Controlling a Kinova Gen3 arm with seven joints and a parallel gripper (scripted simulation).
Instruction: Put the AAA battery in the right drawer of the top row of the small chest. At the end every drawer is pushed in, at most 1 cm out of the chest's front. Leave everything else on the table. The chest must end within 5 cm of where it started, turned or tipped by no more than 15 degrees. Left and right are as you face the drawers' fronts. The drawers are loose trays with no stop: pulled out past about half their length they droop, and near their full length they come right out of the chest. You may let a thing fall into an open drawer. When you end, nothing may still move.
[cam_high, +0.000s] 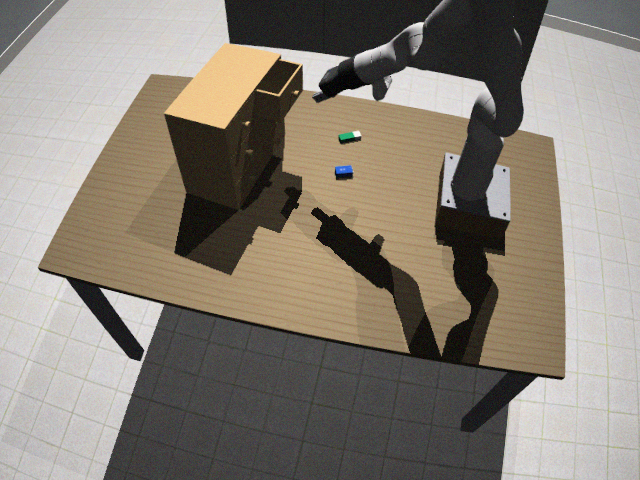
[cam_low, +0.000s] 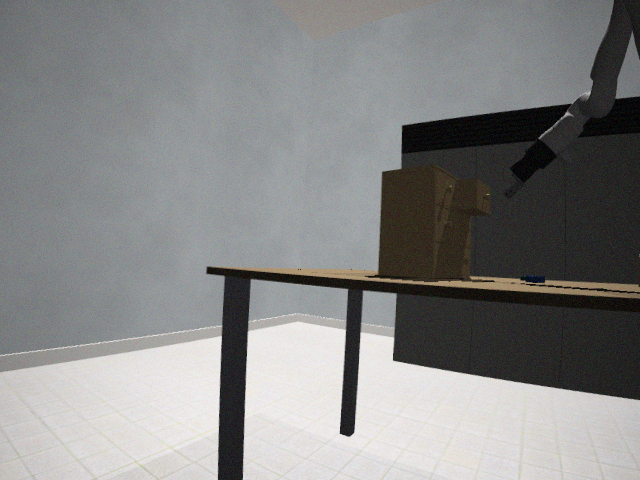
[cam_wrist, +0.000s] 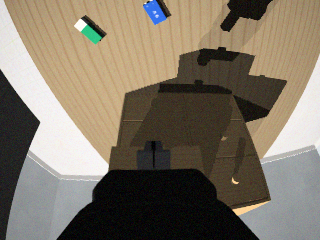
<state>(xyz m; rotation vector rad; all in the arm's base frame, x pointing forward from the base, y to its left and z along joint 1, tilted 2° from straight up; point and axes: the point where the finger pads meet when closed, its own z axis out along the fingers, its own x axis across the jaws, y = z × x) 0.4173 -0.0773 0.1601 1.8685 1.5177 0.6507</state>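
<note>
Drawer (cam_high: 281, 77) pulled out, closed empty gripper (cam_high: 320, 96) near its front

The arm (cam_high: 480, 149) is built of smooth, rounded pale-grey links, with a seam line seen at each joint. A black wrist section ends in a small grey gripper (cam_high: 320, 96). The arm is mounted on a light grey square base plate (cam_high: 500, 204) marked by dark screws at its corners.

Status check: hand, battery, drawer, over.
Hand shut, empty, in the air just in front of the open top drawer. Green-white block and blue battery lie on table. Nothing between hand and drawer.
</note>
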